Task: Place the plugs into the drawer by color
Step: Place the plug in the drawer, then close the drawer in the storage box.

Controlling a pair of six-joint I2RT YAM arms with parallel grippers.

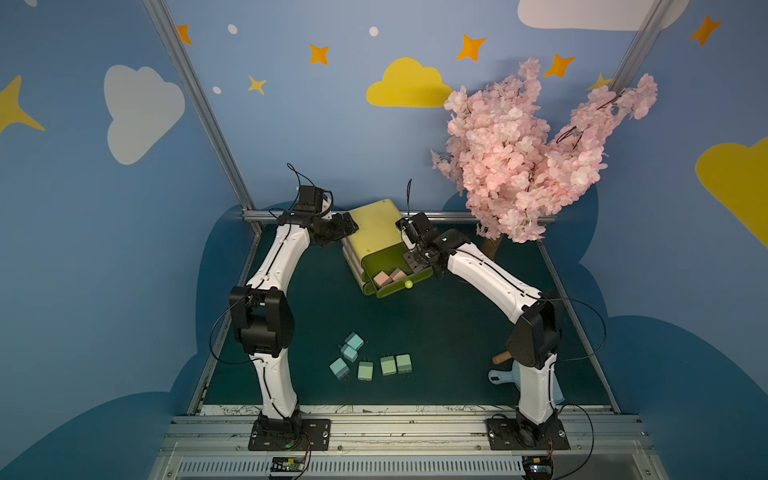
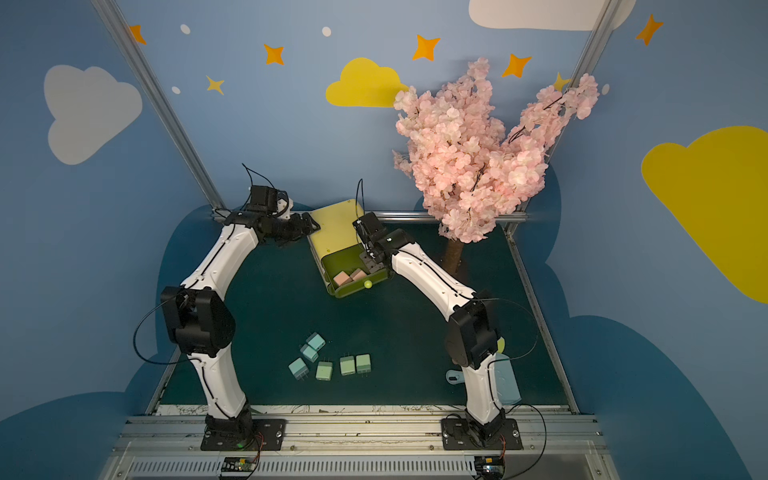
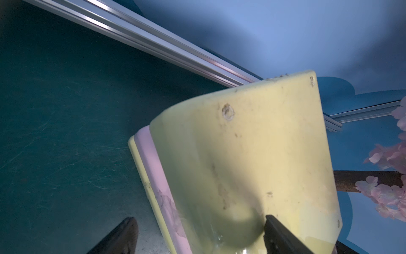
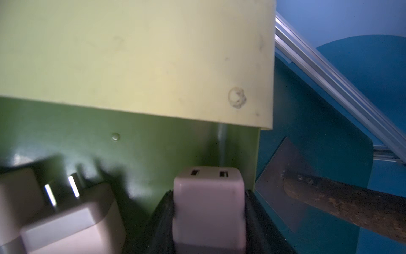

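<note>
Near the far edge of the bench [image 1: 457, 332], inside the top tray of the drawer [image 1: 374, 232], a pink plug [image 4: 208, 211] is clamped by the right gripper [image 4: 208, 195]; the left gripper [image 3: 196, 218] is spread apart. The plug is likely light, hard, slippery: best held by flat sides.

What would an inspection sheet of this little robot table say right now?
Surface: dark green mat, scratched.
Job's things: yellow-green drawer chest, top drawer open with two pink plugs inside; three blue plugs and three green plugs on the mat.
Clutter: light blue dustpan partly behind the right arm; pink blossom tree.
Grippers: left gripper open at the chest's top; right gripper shut on a third pink plug in that drawer.
Cables: black cables loop clear of the plugs.
Surroundings: blue walls with painted clouds and stars; aluminium frame.
</note>
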